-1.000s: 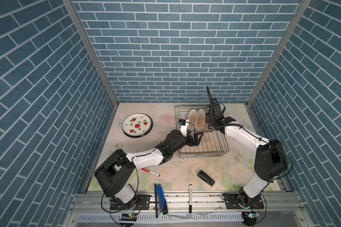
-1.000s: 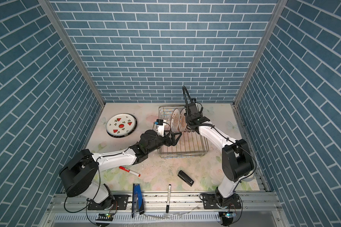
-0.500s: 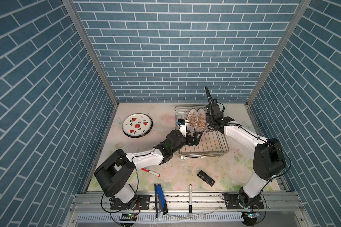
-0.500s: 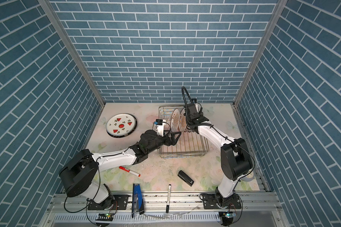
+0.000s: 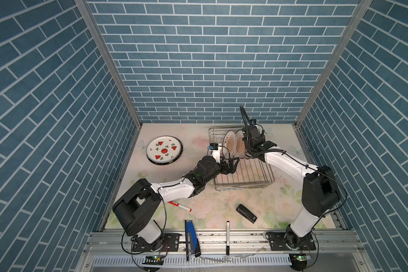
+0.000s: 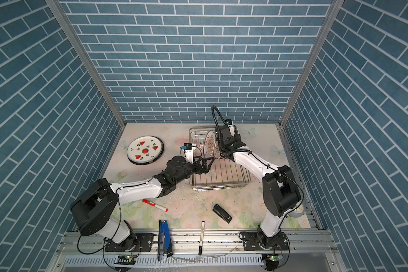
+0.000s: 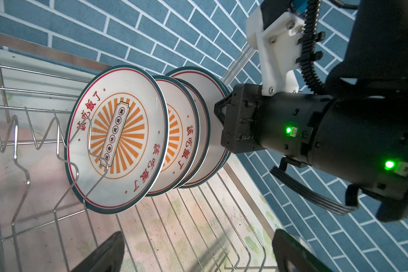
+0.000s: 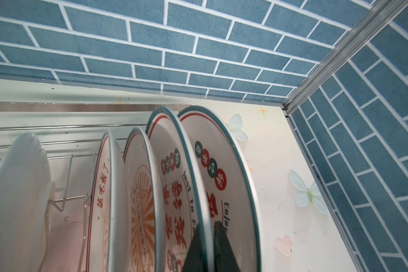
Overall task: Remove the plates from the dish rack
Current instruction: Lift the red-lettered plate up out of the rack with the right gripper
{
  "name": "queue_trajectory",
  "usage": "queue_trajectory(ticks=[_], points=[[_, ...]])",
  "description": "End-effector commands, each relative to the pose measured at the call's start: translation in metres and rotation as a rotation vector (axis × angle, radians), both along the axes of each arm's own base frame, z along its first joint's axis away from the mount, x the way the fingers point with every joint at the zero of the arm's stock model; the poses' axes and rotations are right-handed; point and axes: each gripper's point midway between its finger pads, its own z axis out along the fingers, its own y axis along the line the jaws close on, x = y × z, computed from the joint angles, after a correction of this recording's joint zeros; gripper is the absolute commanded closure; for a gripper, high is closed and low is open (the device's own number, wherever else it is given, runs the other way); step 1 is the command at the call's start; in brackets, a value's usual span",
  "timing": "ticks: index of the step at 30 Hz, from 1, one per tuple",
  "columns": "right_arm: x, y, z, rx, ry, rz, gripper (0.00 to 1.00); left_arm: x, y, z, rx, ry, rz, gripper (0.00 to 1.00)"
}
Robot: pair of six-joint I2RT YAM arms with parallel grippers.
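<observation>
Right wrist view gives the best look. Five plates (image 8: 139,188) stand on edge in the dish rack (image 8: 57,141), all bunched at its far end. The right gripper (image 8: 209,249) is clamped tight on the green rim of the red-lettered plate (image 8: 174,188), which is one in from the end of the row on that arm's side. You can see a dark finger on each face of it.

From the left wrist view, the front two of the row are orange sunburst plates (image 7: 118,139), leaning between the rack's wire prongs. The left gripper (image 7: 196,255) sits high over the rack's floor, just in front of that row. Its fingers (image 7: 99,254) are spread as wide as they go, with nothing between them.

Both top views show the same setup, with the left gripper (image 5: 231,162) over the rack (image 5: 243,181) on its near-left side. A watermelon plate (image 5: 164,150) lies flat on the floral table (image 5: 198,141), well off to the left of the rack.

On the near side of the rack there's some clutter: a red marker (image 5: 179,205), a black stapler (image 5: 246,213) and a black pen (image 5: 227,234).
</observation>
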Motion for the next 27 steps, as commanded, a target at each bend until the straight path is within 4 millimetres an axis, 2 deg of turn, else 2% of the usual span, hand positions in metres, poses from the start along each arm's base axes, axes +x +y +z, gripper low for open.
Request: queue_trajectory(ticks=[1,16,27], points=[[0.001,0.01,0.034,0.031,-0.099,-0.008,1.0,0.002,0.008,0.01,-0.027,-0.019,0.021,0.0],[-0.018,0.006,0.071,-0.013,-0.22,-0.002,1.0,0.002,0.014,0.007,-0.045,-0.008,0.045,0.0],[-0.038,-0.007,0.094,-0.006,-0.31,-0.023,1.0,0.0,0.019,0.008,-0.054,-0.012,0.056,0.0]])
